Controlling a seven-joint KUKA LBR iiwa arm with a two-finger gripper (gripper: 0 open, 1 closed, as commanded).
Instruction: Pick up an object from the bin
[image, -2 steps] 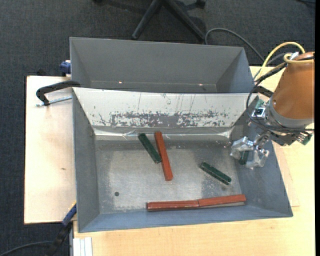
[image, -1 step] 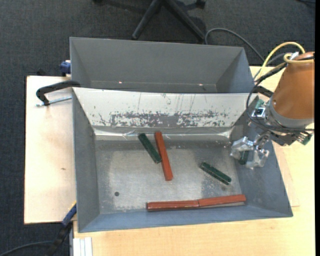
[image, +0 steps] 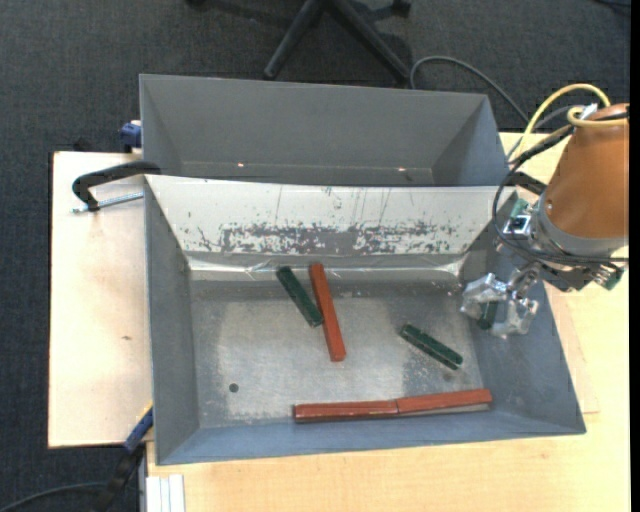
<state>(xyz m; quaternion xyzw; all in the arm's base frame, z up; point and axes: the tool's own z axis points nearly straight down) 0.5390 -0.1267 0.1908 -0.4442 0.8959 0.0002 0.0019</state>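
Hand (image: 497, 303), grip unclear, hangs by the bin wall (image: 545, 385) — dark green stick (image: 432, 345) lies near, lower left.

1. In the bin (image: 240, 360), I record two sticks meeting near the rear wall: shorter stick (image: 298, 293) left, longer stick (image: 329, 328) right.
2. A lone stick (image: 432, 345) lies right of them.
3. Along the front wall, end to end: left bar (image: 345, 409), right bar (image: 443, 402).

red-brown bars (image: 328, 312) (image: 345, 409) (image: 445, 401): 3 | dark green bars (image: 300, 295) (image: 432, 345) lying loose: 2
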